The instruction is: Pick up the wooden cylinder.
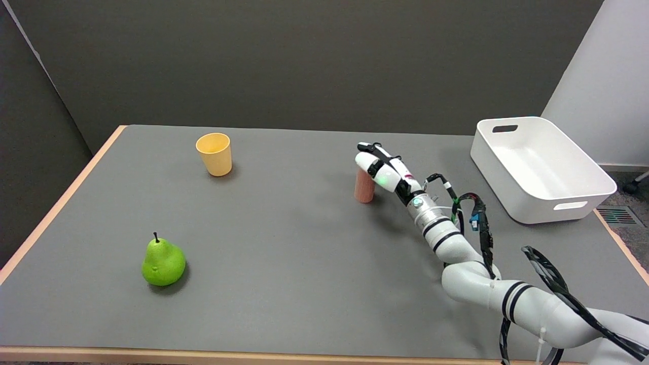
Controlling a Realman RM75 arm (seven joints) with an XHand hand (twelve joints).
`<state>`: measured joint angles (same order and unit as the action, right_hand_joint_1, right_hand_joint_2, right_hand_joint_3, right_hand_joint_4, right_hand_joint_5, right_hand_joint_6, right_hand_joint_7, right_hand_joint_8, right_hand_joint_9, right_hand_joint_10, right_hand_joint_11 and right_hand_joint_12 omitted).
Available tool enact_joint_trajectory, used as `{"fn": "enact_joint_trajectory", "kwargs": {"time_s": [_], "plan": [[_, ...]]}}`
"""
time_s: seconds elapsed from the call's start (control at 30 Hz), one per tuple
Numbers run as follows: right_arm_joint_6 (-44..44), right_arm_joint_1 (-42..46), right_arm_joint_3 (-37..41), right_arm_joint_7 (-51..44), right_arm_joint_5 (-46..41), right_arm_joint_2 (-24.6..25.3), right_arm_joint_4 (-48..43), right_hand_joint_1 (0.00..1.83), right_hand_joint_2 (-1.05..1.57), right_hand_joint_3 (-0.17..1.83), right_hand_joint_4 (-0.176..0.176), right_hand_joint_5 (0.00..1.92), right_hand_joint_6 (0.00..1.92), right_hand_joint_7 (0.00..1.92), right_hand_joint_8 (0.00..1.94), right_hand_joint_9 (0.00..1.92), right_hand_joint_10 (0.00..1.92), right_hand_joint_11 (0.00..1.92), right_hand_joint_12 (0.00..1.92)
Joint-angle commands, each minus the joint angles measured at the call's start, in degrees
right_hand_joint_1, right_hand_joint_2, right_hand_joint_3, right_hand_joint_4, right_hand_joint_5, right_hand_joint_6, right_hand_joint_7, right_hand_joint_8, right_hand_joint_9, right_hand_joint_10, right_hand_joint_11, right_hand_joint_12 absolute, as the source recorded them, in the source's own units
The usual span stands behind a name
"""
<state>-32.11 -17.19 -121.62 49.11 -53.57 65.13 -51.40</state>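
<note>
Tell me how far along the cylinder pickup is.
Done: the right hand has reached the wooden cylinder. In hand: it covers the top; whether the fingers grip cannot be told. Left: the cylinder's base looks to be on the table, so lifting remains, and closing too if there is no grip yet.

A grey surface (284, 263) with a light wooden edge carries four things. A yellow cup (214, 153) stands upright toward the far left corner, and a green pear (163, 261) sits near the front left. A wooden cylinder (363, 188) stands upright right of the middle, and a white bin (540, 167) rests at the far right edge.
</note>
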Motion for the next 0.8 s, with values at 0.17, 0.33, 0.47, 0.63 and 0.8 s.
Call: {"fn": "enact_joint_trajectory", "kwargs": {"time_s": [0.17,0.33,0.47,0.63,0.8], "plan": [[0.1,0.7,-2.2,1.0,1.9,1.1,-1.0,0.22,0.58,0.96,0.06,0.19,0.41,0.25,0.3,0.24,0.63,0.13,1.17],[0.1,0.5,-2.2,1.0,1.9,1.3,-0.8,0.36,0.61,0.96,0.059,0.19,0.42,0.25,0.3,0.24,0.63,0.13,1.17],[0.1,0.5,-2.2,1.0,1.9,1.4,-0.7,0.39,0.61,1.0,0.059,0.18,0.44,0.24,0.32,0.24,0.64,0.15,1.13],[0.1,0.4,-2.2,1.0,1.9,1.5,-0.3,0.48,0.62,0.97,0.056,0.19,0.42,0.25,0.3,0.24,0.64,0.13,1.18],[0.1,0.4,-2.2,1.0,1.5,1.5,-0.1,0.57,0.64,1.03,0.058,0.18,0.44,0.24,0.33,0.24,0.65,0.15,1.12]]}}
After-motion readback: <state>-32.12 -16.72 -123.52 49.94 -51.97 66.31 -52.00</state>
